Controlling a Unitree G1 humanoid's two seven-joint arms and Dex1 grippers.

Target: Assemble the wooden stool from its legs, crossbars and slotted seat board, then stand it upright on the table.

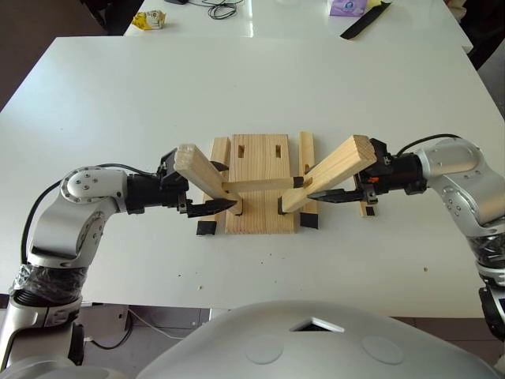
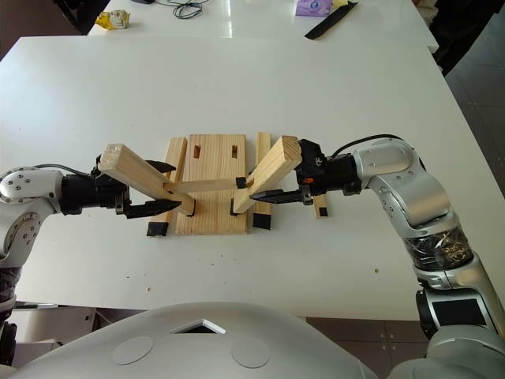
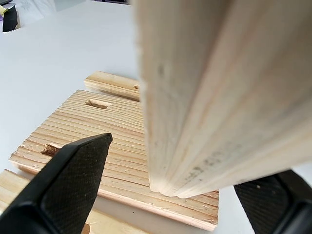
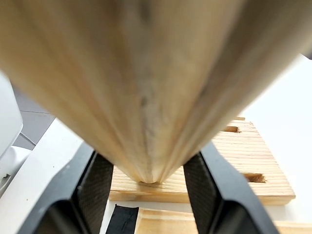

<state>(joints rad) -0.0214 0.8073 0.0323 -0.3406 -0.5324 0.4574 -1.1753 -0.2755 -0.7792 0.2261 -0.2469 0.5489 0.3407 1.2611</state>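
Observation:
The slotted seat board (image 1: 260, 151) lies flat mid-table. Above it, my left gripper (image 1: 215, 188) is part open around a wooden leg (image 1: 199, 167) that tilts up and to the left. My right gripper (image 1: 316, 185) is shut on a second leg (image 1: 338, 167) that tilts up and to the right. A crossbar (image 1: 260, 185) spans between the lower ends of the two legs, over the board. In the left wrist view the leg (image 3: 214, 87) stands between black fingers (image 3: 73, 170), with the board (image 3: 97, 131) below. In the right wrist view both pads (image 4: 97, 187) flank the leg (image 4: 146, 87).
Two more wooden pieces lie along the board's sides (image 1: 219, 150) (image 1: 306, 148), with black-tipped ends (image 1: 205, 229) (image 1: 309, 221) near the front. At the table's far edge are a yellow item (image 1: 150, 20), cables (image 1: 221, 8), a purple box (image 1: 347, 6) and a black strip (image 1: 364, 22).

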